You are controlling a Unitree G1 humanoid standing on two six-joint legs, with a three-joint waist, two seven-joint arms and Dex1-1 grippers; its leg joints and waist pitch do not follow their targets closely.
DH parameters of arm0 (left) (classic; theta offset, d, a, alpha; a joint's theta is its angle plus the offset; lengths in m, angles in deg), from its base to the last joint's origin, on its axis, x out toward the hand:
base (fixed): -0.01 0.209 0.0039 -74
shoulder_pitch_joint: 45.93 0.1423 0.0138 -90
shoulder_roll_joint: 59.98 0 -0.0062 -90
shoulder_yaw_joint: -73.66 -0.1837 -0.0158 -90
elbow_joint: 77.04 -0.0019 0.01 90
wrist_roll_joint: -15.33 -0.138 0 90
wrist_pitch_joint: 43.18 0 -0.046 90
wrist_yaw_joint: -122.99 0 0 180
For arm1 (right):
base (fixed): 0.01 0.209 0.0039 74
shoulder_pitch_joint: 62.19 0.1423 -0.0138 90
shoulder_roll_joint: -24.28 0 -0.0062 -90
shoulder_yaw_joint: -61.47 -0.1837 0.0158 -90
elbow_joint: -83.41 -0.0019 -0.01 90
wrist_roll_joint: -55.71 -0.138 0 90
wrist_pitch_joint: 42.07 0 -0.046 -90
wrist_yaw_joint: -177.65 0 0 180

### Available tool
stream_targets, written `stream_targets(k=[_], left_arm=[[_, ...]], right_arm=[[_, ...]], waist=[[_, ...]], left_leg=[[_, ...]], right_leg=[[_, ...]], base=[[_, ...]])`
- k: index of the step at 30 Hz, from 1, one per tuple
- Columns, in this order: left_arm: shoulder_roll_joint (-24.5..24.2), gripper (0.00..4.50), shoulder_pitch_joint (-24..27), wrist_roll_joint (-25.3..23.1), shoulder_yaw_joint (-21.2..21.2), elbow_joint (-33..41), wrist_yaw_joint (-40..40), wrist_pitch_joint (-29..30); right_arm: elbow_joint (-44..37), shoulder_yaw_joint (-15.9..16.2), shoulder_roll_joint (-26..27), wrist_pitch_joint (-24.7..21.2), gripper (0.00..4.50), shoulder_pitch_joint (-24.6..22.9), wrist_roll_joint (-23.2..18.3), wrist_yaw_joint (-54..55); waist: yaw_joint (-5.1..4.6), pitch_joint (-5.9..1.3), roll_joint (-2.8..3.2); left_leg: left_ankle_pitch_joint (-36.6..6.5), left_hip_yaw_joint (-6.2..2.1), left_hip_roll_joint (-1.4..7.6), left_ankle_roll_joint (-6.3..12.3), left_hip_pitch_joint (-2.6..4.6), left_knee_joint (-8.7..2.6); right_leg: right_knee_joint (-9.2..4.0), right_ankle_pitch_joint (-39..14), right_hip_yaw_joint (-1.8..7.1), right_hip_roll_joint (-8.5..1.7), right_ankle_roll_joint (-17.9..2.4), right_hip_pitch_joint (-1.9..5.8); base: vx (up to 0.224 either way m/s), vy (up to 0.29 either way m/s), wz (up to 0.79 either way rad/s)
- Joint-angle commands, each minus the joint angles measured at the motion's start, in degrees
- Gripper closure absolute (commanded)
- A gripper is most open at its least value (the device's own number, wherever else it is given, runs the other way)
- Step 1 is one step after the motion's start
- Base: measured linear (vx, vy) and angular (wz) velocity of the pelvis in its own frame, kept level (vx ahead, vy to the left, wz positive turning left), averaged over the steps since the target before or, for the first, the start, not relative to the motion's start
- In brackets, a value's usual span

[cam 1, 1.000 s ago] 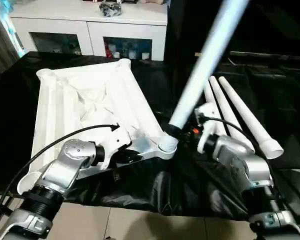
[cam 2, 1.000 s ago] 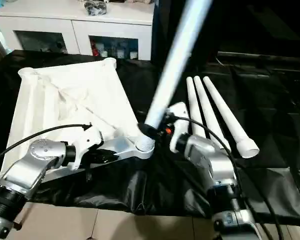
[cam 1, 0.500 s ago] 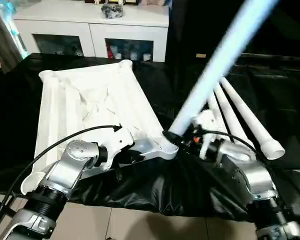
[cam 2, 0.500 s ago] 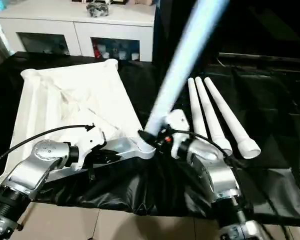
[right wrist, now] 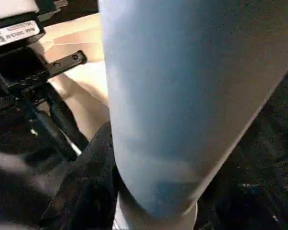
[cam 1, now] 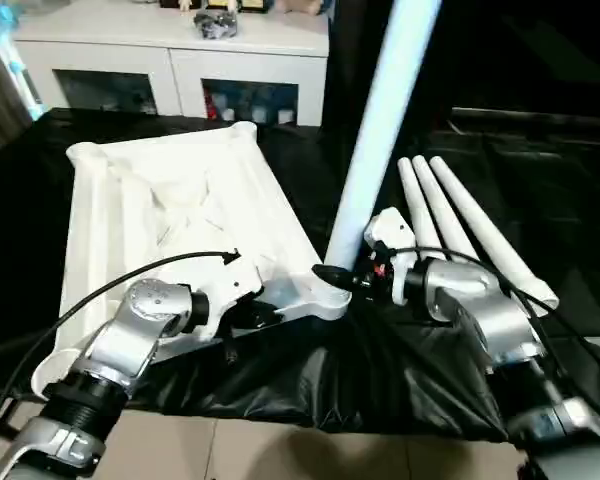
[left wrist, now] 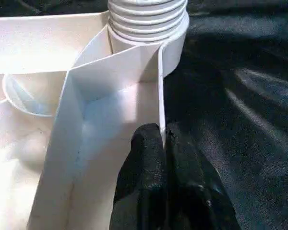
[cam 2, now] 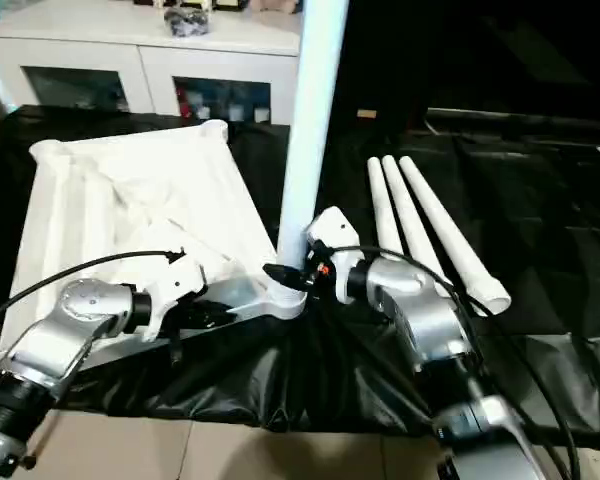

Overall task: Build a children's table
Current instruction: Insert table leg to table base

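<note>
The tabletop (cam 1: 180,210) lies ribbed underside up on the black-draped bench (cam 1: 540,180). At the tabletop's near corner socket (cam 1: 330,292) a leg (cam 1: 380,130) stands nearly upright, gripped at its base by the right end effector (cam 1: 332,273). Three legs (cam 1: 460,225) lie beside that corner. The left end effector (left wrist: 164,143) pinches the tabletop's rim near the socket.

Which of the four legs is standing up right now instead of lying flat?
The leg held by the right gripper, standing at the tabletop's near corner socket. The other three legs lie side by side on the black cloth to its right.
</note>
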Motion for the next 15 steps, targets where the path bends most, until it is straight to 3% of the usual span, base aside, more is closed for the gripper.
stream_targets(k=[1,3,7,15], left_arm=[[-0.30,4.50,-1.74,1.24,-1.22,3.85,3.26,-1.58],[-0.94,4.50,-1.76,1.33,-1.35,4.86,4.32,-1.22],[-2.21,4.50,-2.48,0.19,-1.84,5.20,5.12,-1.44],[-3.29,4.50,-3.90,1.39,-0.85,6.67,6.47,0.41]], right_arm=[[3.75,4.89,-1.18,-1.18,2.63,-3.09,1.48,-4.80],[3.72,5.46,-1.95,0.35,2.63,-3.20,1.55,-7.59],[2.78,6.75,-3.55,2.09,2.63,-3.43,1.77,-12.08],[0.97,7.05,-3.77,3.75,2.63,-3.90,0.50,-16.60]], waist=[[-0.09,-2.82,0.13],[0.07,-3.02,0.37],[0.35,-2.82,0.01],[0.40,-2.05,-0.23]], left_leg=[[-14.91,-0.73,2.23,0.84,0.29,-4.60],[-13.22,-0.63,2.32,1.18,0.28,-4.55],[-10.70,-0.42,2.25,2.35,0.10,-4.49],[-13.70,-0.58,2.45,1.72,0.35,-5.06]], right_leg=[[-5.23,-17.99,2.73,-4.26,-10.42,2.16],[-4.82,-13.17,2.70,-4.19,-11.69,2.31],[-4.48,-8.99,2.68,-4.17,-12.99,2.51],[-5.09,-14.16,2.68,-4.30,-12.06,2.21]], base=[[0.000,0.000,0.00],[0.000,0.000,0.00],[0.000,0.000,0.00],[0.000,0.000,0.00]])
